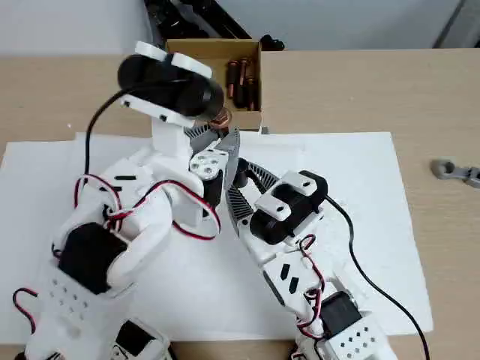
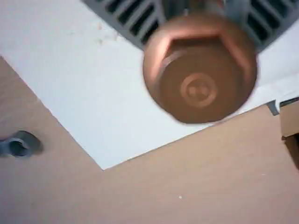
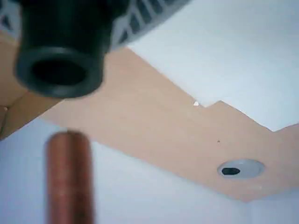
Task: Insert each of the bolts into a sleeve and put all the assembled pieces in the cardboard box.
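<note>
Step in hand: mating a bolt with a sleeve in mid-air, above the white sheet; judged not yet entered.
Left hand: pinching the copper bolt just behind its flanged hex head.
Right hand: pinching the black sleeve; its bore is open and unobstructed.
Location: both parts are at the centre of the high view, just at 6 o'clock of the cardboard box.
Alignment: in the right wrist view the shank is near the sleeve mouth but apart from it and off its axis.
Method (judgement): bring the shank tip square to the bore first. Then advance along the axis slowly, with one arm fixed. A tilted entry would likely jam or twist the bolt in its grip.
Box contents: assembled pieces lie along its 3 o'clock side.
Surroundings: a grey metal tool lies on the bare tabletop at 3 o'clock, well apart.
Obstruction: the two hands crowd each other, and the box's near wall is close to the bolt head.
</note>
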`<state>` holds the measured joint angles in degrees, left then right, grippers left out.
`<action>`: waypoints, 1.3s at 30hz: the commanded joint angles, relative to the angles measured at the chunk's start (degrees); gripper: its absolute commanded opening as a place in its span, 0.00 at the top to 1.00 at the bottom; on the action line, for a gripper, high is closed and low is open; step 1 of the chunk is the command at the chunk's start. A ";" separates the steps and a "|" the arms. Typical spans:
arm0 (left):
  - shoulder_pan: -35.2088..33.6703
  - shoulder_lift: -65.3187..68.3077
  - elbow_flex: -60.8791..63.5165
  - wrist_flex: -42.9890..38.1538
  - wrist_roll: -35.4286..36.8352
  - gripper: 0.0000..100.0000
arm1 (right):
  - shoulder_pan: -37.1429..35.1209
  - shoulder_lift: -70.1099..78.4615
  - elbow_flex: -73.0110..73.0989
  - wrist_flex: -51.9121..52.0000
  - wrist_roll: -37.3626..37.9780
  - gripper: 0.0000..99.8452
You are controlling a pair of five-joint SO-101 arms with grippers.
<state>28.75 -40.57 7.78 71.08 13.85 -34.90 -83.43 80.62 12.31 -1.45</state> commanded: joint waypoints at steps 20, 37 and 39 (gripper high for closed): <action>2.37 -0.09 -1.80 0.09 -3.52 0.99 | 0.22 -0.66 -2.29 -0.40 -0.62 1.00; 2.46 1.05 -0.31 -1.14 -3.43 0.99 | 0.22 -0.66 -2.29 -0.40 -0.62 1.00; 2.46 2.20 -0.31 -1.05 -2.81 0.99 | 0.22 -0.66 -2.29 -0.40 -0.62 1.00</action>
<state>30.68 -39.25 7.78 71.87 10.86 -34.90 -83.43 80.62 12.31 -1.45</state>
